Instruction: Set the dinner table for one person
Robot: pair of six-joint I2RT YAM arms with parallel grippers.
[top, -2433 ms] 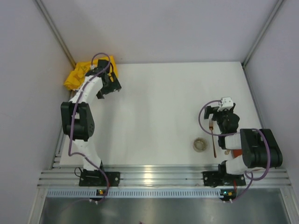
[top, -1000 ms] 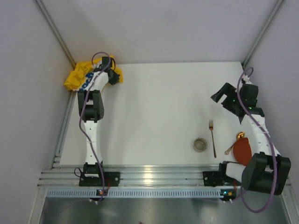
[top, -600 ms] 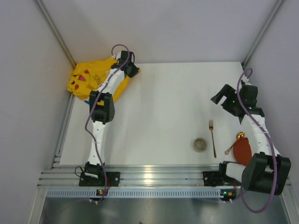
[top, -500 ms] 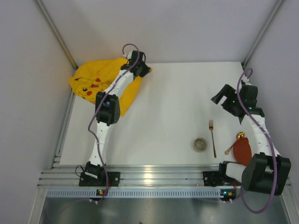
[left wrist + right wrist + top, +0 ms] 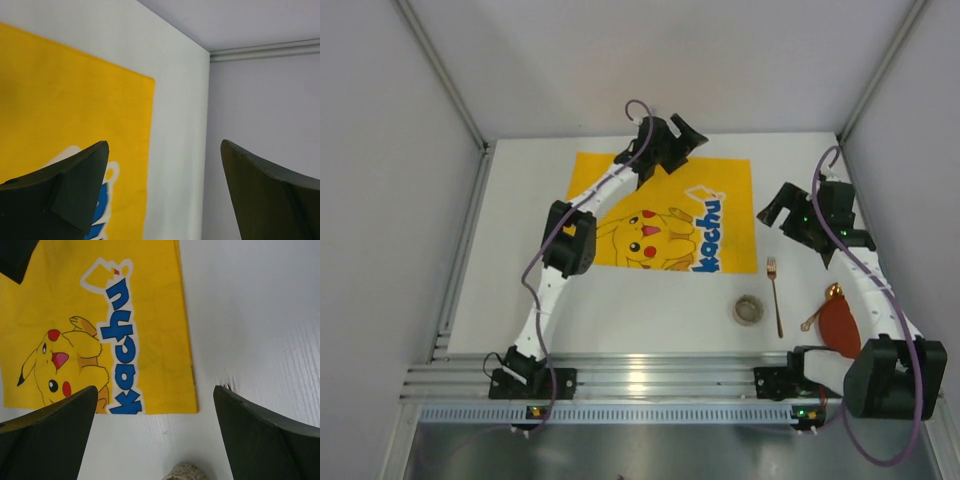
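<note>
At the near edge, a ribbed aluminium rail (image 5: 640, 378) is seen, with both arm bases bolted to it. The dinner table (image 5: 620, 310) is the white top that fills the enclosure from this rail back to the far wall.

On the near right part of the table, a reddish-brown flat item (image 5: 838, 326) is noted, partly hidden by the right arm. A copper spoon (image 5: 823, 305) lies just beside it on its left, bowl end farther away. Left of the spoon, a copper fork (image 5: 775, 295) lies lengthwise, with its tines pointed to the far side. A small round cup (image 5: 749, 309) stands just left of the fork's handle. The cup and the fork are apart.

Farther back, a yellow mat (image 5: 710, 200) is spread flat on the centre of the table. It is printed with a cartoon figure and blue letters, and its near right corner is near the fork's tines.

The right gripper (image 5: 775, 208) is held above the table, just off the mat's right edge. In the right wrist view its fingers are spread wide, with nothing between them.

The left gripper (image 5: 685, 135) is held over the mat's far edge, and the left arm reaches across the mat. In the left wrist view its fingers are likewise wide apart and unloaded.
</note>
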